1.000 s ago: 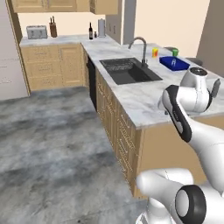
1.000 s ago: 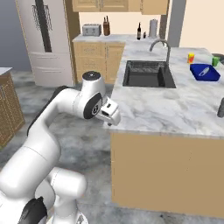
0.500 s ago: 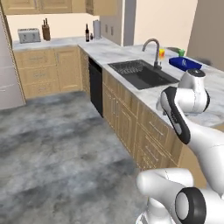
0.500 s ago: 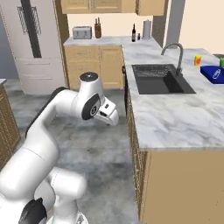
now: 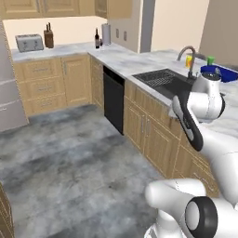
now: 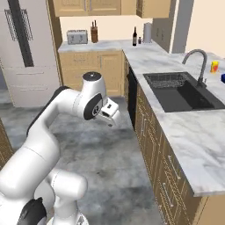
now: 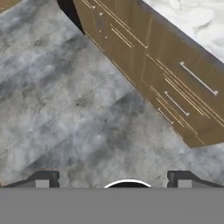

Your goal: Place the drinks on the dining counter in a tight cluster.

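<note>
A tall dark wine bottle [image 5: 96, 38] [image 6: 135, 36] stands upright at the far corner of the marble counter, with a small dark bottle [image 6: 139, 40] right beside it. The dining counter [image 5: 139, 62] [image 6: 193, 132] [image 7: 192, 17] runs along the right with its black sink [image 5: 165, 79] [image 6: 182, 90] and curved faucet [image 5: 188, 55] [image 6: 195, 61]. My gripper [image 6: 112, 118] [image 7: 113, 180] hangs over the grey floor, left of the counter's wood drawers, far from the bottles. Its fingertips [image 7: 42, 179] stand wide apart, open, with nothing between them.
A toaster [image 5: 29, 42] [image 6: 77, 36] and knife block [image 5: 48, 37] [image 6: 94, 33] sit on the back counter, a paper towel roll [image 5: 106, 33] [image 6: 147, 32] by the bottles. A yellow cup [image 5: 188, 60] [image 6: 214, 66], a green cup [image 5: 210, 60] and a blue bowl [image 5: 218, 73] lie past the faucet. Fridge [image 6: 24, 48] at left.
The whole scene has shifted in both base views, so the base has driven and turned; the back counter is nearer. The arm holds the same pose and the gripper stays open.
</note>
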### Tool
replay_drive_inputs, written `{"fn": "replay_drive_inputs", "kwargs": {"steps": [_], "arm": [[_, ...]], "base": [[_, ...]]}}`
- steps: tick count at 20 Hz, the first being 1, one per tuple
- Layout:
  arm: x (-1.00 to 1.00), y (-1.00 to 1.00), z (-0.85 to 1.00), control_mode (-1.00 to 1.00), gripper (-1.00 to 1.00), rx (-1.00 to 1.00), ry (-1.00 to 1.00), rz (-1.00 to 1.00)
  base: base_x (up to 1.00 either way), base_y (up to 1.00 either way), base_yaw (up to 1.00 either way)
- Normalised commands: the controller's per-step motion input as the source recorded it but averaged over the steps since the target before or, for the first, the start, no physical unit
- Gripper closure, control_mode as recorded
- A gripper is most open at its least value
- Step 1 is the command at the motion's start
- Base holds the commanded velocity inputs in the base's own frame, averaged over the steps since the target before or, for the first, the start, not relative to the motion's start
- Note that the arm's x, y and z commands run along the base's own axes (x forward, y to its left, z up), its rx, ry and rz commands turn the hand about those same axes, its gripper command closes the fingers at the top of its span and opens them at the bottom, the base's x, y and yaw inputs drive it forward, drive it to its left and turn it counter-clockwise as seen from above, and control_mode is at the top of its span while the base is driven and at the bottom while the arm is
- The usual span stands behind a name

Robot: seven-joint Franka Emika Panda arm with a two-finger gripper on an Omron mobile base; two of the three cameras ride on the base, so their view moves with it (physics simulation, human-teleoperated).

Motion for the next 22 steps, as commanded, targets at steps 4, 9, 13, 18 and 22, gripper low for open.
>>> {"fn": "replay_drive_inputs", "kwargs": {"steps": [4,9,13,18,22], "arm": [[0.00,0.00,0.00,1.00,-1.00,0.00,0.00,0.00],[0.00,0.00,0.00,1.00,-1.00,0.00,0.00,0.00],[0.00,0.00,0.00,1.00,-1.00,0.00,0.00,0.00],[0.00,0.00,0.00,1.00,-1.00,0.00,0.00,0.00],[0.00,0.00,0.00,1.00,-1.00,0.00,0.00,0.00]], "base": [[1.00,1.00,0.10],[1.00,1.00,-0.05],[1.00,0.94,-0.11],[1.00,0.43,-0.09],[1.00,0.07,-0.19]]}}
